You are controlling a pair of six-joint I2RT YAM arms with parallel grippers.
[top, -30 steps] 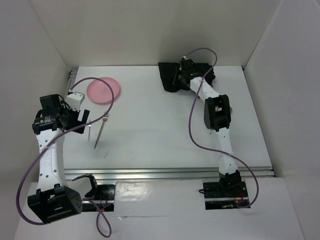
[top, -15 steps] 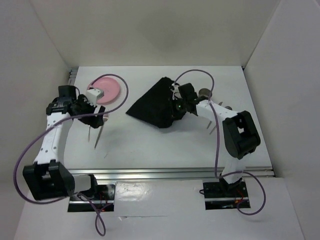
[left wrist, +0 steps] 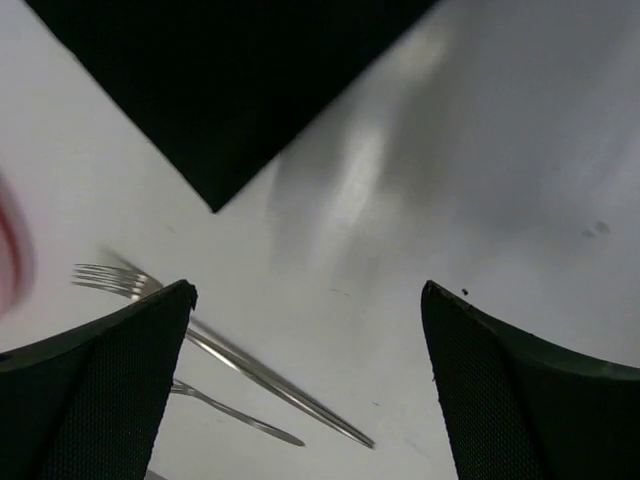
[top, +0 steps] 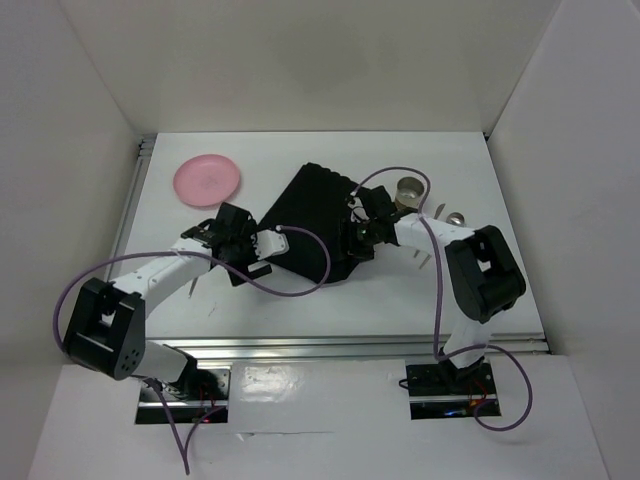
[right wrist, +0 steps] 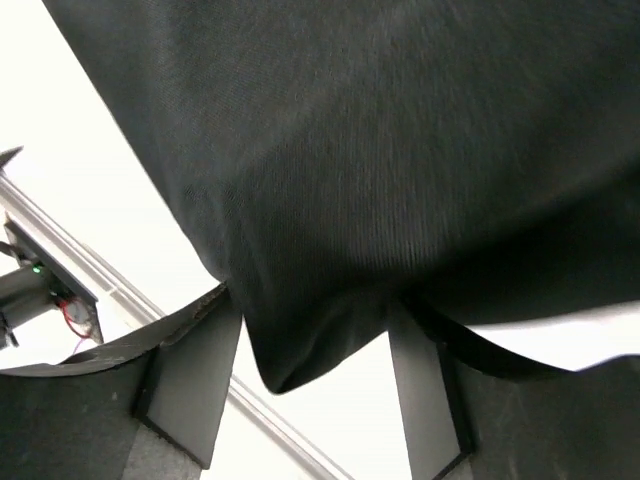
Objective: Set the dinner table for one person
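Releasing the black placemat (top: 300, 215) right now is the right gripper (right wrist: 312, 338), and its fingers (right wrist: 190, 390) are opening around a bunched fold of the fabric, with a loose corner hanging down between them. The pads themselves are largely in view on either side of the cloth. From above, the mat is lying skewed, spreading away from those fingers toward the left arm. Just behind the right fingers, on the far side of the wrist, a metal cup (top: 408, 188) is standing upright, apart from the mat.

Over to the left gripper (left wrist: 307, 292): it is hovering low with its fingers (left wrist: 100, 390) spread wide, and there is nothing between the tips but bare tabletop. A pointed corner of the placemat is sitting just ahead of the fingertips, not touching them. Beside the finger at the left of the wrist view a fork (left wrist: 112, 278) is lying flat, its tines pointing away from the gap and its handle reaching into the space between the two fingers. A second thin utensil (left wrist: 240, 420) is lying next to it; which kind, I cannot tell. A pink plate (top: 207, 180) is resting well beyond the fingers, apart from the mat.

The dinner table (top: 300, 300) is stretching out white and flat beneath both sets of fingers, carrying everything.
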